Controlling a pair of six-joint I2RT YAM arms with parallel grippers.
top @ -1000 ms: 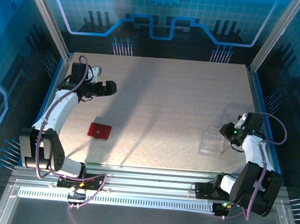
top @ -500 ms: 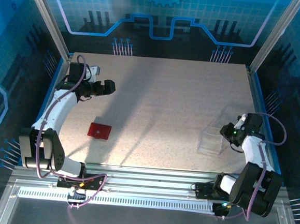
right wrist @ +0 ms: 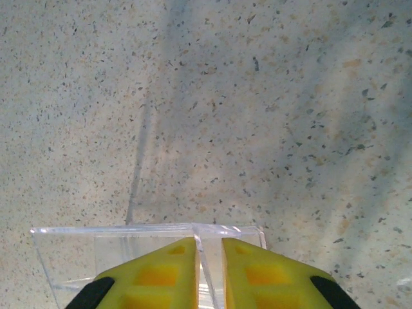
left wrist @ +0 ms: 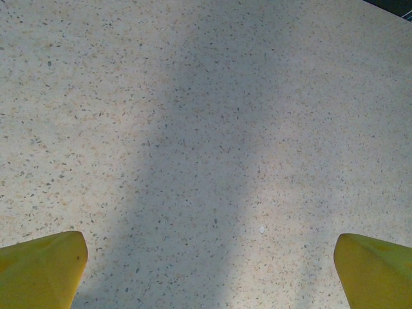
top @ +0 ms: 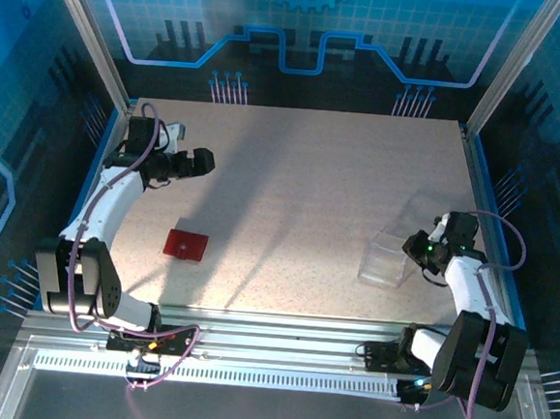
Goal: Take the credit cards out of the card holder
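Top external view has the red card holder (top: 185, 245) lying flat and closed on the speckled beige surface (top: 302, 172), in the lower left of the frame. It sits well apart from both arms, with bare surface on every side of it.

The left end effector (top: 206, 161) hangs in the upper left of the frame, above the card holder in the picture, and points toward the middle of the surface. In the left wrist view this end effector (left wrist: 209, 270) is spread wide: its yellow fingertips (left wrist: 42, 270) sit at the two bottom corners, with speckled surface and a broad grey shadow (left wrist: 193, 161) between them.

The right end effector (top: 413, 249) is at the right of the top external frame, up against a clear box (top: 385, 261) that rests on the surface just to its left. In the right wrist view, the yellow fingers (right wrist: 158, 273) of that end effector (right wrist: 209, 270) are pressed close together, pinching one thin wall of the clear box (right wrist: 77, 254) at its rim. The rest of the box stretches toward the lower left of that frame.

Metal rails (top: 280, 331) run along the bottom edge of the surface, and blue walls (top: 304, 27) close it in at the top and sides. Long soft shadows fall across the middle of the surface.
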